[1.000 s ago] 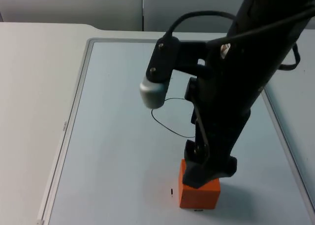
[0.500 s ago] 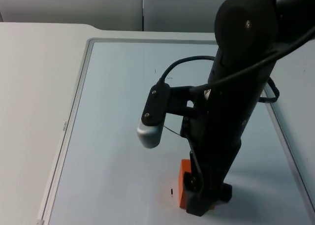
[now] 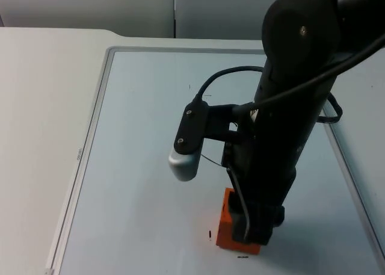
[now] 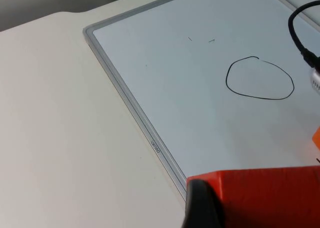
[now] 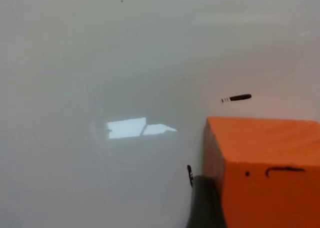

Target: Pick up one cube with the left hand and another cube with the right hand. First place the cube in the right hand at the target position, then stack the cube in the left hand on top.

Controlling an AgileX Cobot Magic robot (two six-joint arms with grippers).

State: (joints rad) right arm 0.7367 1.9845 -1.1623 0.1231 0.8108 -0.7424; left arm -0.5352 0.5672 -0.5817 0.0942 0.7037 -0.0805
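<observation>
R gripper clamps the orange cube on the whiteboard. L gripper grips another cube, off to the side.

Top view: fixed overhead camera, facing down and forward over the whiteboard on the tabletop. Left wrist view: raised, oblique, looking across the board's frame; the drawn circle lies toward 2 o'clock. Right wrist view: very close above the board surface. All three share the whiteboard.

Right end effector lowered near the table, left end effector clamped
</observation>
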